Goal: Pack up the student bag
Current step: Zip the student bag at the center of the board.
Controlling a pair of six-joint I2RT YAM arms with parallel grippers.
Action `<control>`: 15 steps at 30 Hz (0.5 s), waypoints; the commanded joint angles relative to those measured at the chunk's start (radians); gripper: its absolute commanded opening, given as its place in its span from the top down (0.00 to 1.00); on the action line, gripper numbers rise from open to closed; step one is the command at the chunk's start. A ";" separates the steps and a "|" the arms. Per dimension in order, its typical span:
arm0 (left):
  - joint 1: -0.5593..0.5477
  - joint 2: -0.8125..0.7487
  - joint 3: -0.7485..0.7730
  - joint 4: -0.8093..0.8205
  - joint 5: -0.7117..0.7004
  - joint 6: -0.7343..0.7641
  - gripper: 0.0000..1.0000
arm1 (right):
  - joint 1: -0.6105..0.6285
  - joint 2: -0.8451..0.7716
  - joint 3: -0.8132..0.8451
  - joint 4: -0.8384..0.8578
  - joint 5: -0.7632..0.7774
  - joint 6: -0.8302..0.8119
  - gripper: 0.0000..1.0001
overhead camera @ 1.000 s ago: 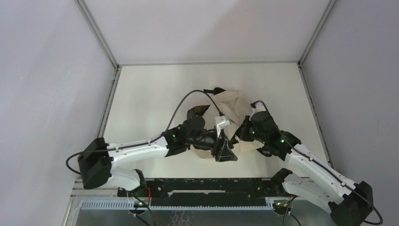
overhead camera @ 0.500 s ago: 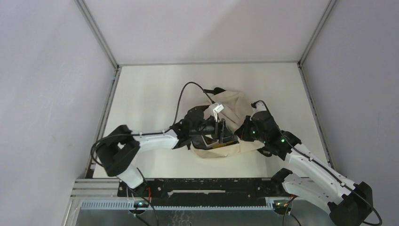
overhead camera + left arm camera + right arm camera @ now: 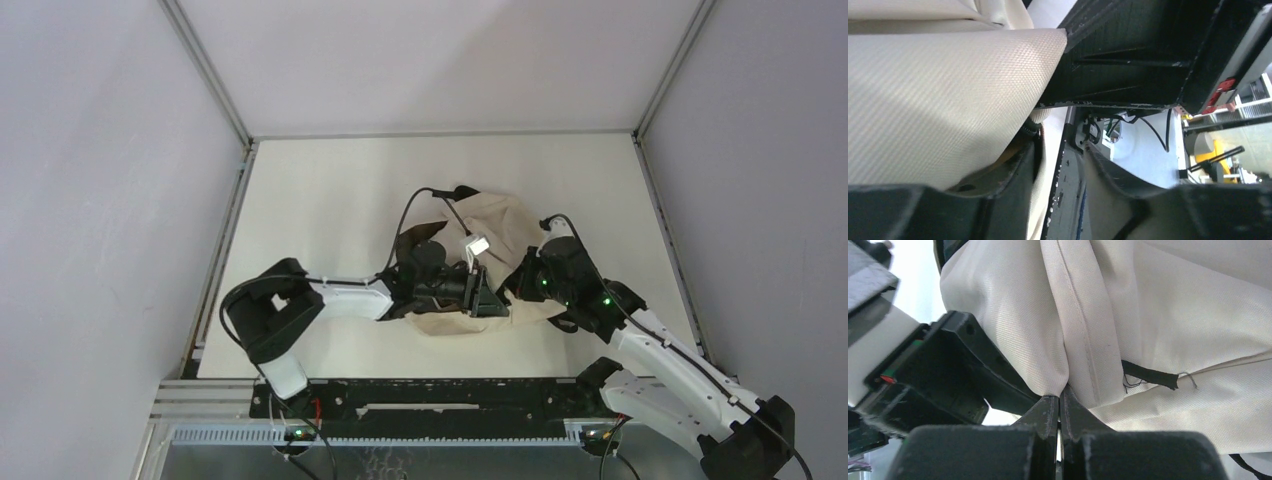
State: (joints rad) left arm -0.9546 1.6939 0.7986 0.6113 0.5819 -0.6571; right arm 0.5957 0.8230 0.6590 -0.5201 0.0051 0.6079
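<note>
The student bag (image 3: 500, 225) is a crumpled beige canvas backpack with black trim, lying mid-table. My right gripper (image 3: 518, 285) is at its right front edge, and in the right wrist view it (image 3: 1062, 392) is shut on a fold of the bag's fabric (image 3: 1158, 315). My left gripper (image 3: 487, 297) lies low against the bag's front edge, close to the right one. In the left wrist view its jaws (image 3: 1060, 150) stand apart, with beige cloth (image 3: 938, 90) draped over the left finger (image 3: 998, 185) and a strip of fabric edge in the gap. I cannot see inside the bag.
The right gripper's black body (image 3: 1138, 55) is just beside the left gripper's fingers. A frayed black strap end (image 3: 1148, 376) shows on the bag. A black cable (image 3: 410, 200) arcs over the bag's left side. Grey enclosure walls ring the table, and a metal rail (image 3: 420, 395) runs along its near edge.
My left gripper has moved down, against the bag beside the right gripper, and its jaws have narrowed. The right gripper has kept its pinch.
</note>
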 commanded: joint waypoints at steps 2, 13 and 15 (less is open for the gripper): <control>-0.008 0.081 0.038 0.177 0.060 -0.104 0.63 | -0.008 -0.004 0.039 0.047 -0.013 0.014 1.00; -0.005 0.045 -0.023 0.229 0.061 -0.173 0.82 | -0.010 -0.026 0.039 -0.039 0.082 0.014 1.00; -0.004 0.012 -0.082 0.318 0.077 -0.221 0.82 | -0.010 -0.023 0.037 -0.077 0.119 0.018 1.00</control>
State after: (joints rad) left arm -0.9615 1.8038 0.7895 0.7696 0.6094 -0.8059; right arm 0.5953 0.8185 0.6594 -0.5480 0.0292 0.6121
